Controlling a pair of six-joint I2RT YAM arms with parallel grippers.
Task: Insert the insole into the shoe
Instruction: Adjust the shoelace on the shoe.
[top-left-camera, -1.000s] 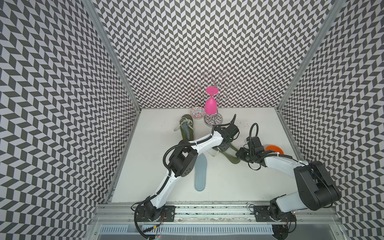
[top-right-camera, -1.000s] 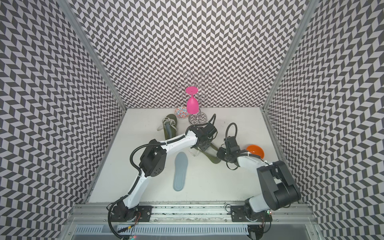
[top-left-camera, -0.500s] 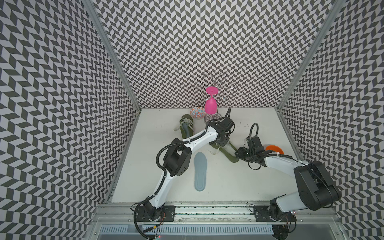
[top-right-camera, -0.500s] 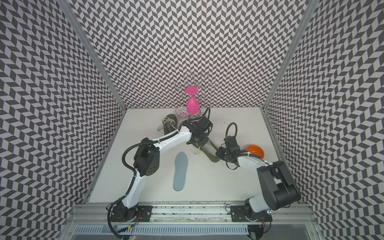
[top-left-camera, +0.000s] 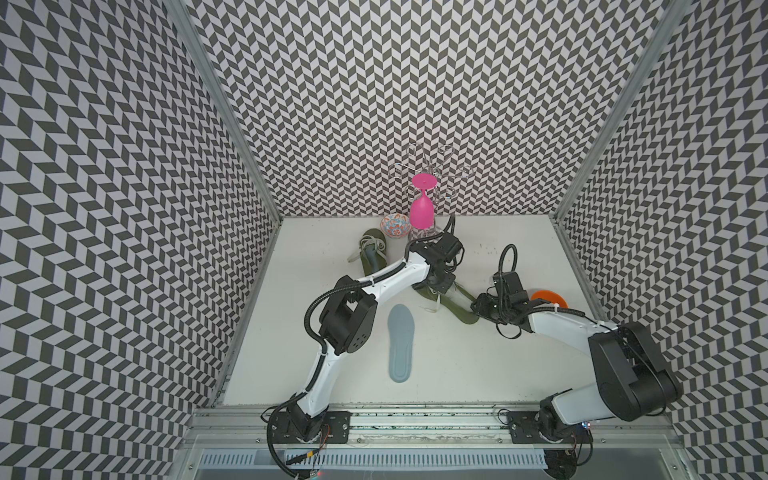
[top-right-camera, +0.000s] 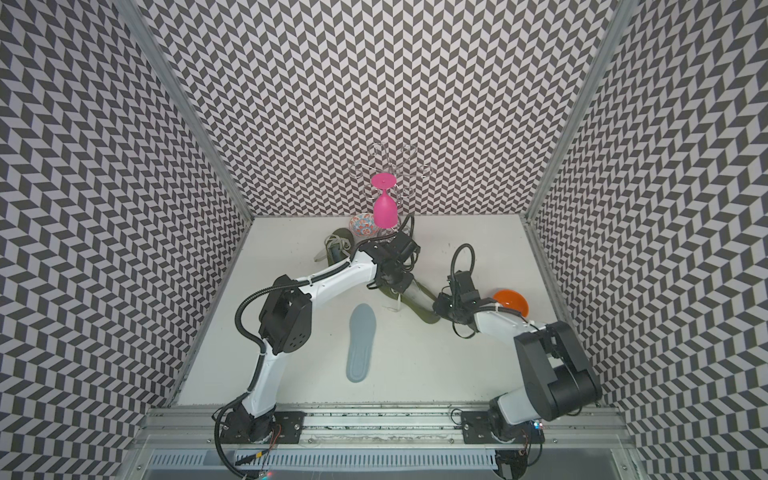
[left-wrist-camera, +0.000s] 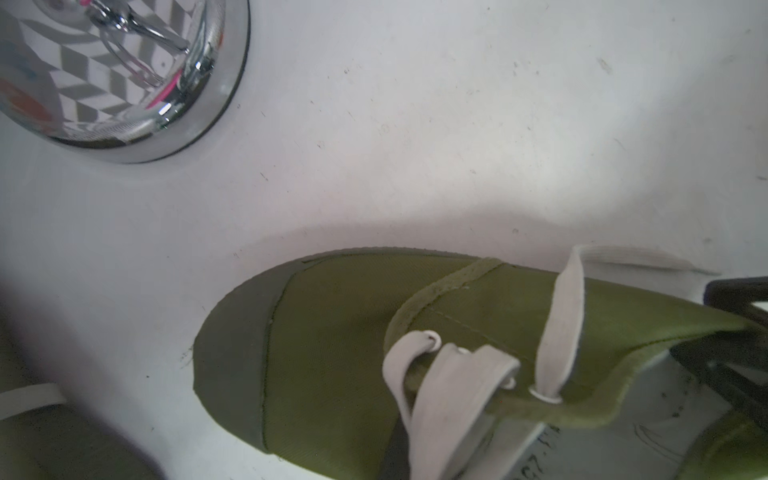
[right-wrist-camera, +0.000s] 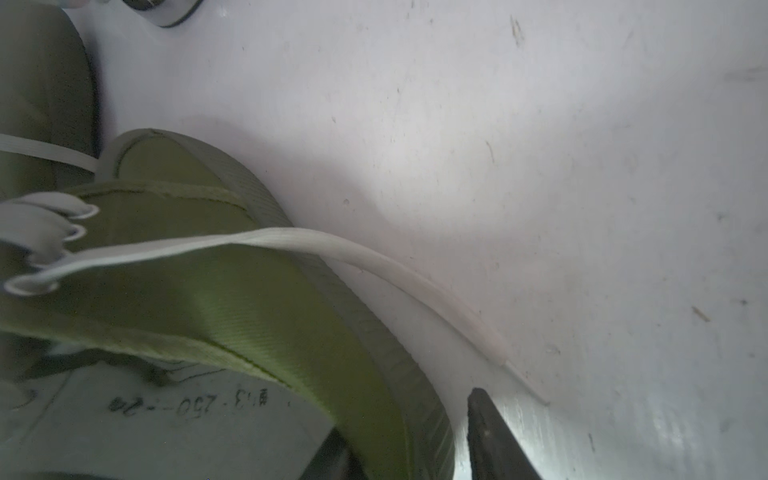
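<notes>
Two olive shoes on the white table (top-left-camera: 478, 374): a spare shoe (top-left-camera: 372, 255) near the back wall, beside a patterned bowl (top-left-camera: 395, 226) and an inverted pink glass (top-left-camera: 422, 210); the shoe (top-left-camera: 459, 309) in the middle, lying diagonally, laces loose, grey lining and printed size marks showing inside. Left hand (top-left-camera: 441, 282) clenched on the shoe's upper edge just behind the laces, olive fabric pinched between the black fingers (left-wrist-camera: 735, 291) in the left wrist view. Right hand (top-left-camera: 482, 308) at the heel end, one finger (right-wrist-camera: 494, 436) outside the ribbed sole, the other inside the opening; cannot tell whether clamped or loose. Blue-grey insole (top-left-camera: 401, 343) flat on the table, nearer the front edge, well apart from the shoe, touched by neither hand. Orange dish (top-left-camera: 548, 297) just behind the right arm.
</notes>
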